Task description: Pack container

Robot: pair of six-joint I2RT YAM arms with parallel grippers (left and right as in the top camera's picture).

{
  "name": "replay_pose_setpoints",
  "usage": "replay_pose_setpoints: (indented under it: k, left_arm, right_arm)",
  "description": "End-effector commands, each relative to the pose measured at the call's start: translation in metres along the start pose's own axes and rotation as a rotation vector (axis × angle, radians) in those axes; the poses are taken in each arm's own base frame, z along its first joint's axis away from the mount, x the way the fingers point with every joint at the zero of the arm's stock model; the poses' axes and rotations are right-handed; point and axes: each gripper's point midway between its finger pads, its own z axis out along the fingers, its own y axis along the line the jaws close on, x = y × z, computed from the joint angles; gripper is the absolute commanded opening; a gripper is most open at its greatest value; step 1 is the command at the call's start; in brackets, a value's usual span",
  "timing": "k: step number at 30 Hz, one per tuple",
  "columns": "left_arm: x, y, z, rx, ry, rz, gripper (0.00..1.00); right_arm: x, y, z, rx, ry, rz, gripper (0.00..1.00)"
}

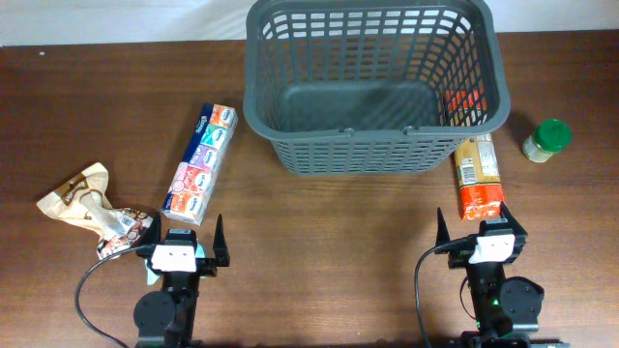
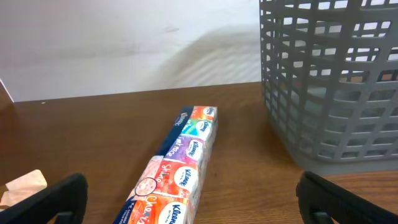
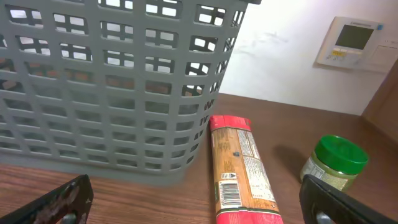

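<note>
On the tabletop's left lie a crumpled snack packet and a Kleenex tissue pack. The grey basket stands at far centre, empty. A pasta packet and a green-lidded jar wait at the right. The left gripper and the right gripper have their fingers wide, holding nothing, so packing seems not yet begun.

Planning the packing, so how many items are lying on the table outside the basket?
5: tissue pack left of the basket, crumpled snack bag at far left, pasta packet along the basket's right side, green-lidded jar at far right, light-blue item under the left gripper. The basket wall may hide more.
</note>
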Motion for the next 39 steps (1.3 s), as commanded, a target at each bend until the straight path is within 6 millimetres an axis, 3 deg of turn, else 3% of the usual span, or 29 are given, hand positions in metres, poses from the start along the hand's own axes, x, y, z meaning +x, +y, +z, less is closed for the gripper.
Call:
replay_pose_setpoints:
  k: [1,39]
  left_arm:
    - [0.0016,-0.0004,0.0,0.005,-0.001,0.016,1.0]
    - [0.0015,-0.0004,0.0,0.005,-0.001,0.016,1.0]
  right_arm:
    - [0.0009,0.0039,0.0,-0.017,-0.007,0.007,0.99]
    - [0.0025,-0.002,0.0,0.018,0.002,0.007,0.99]
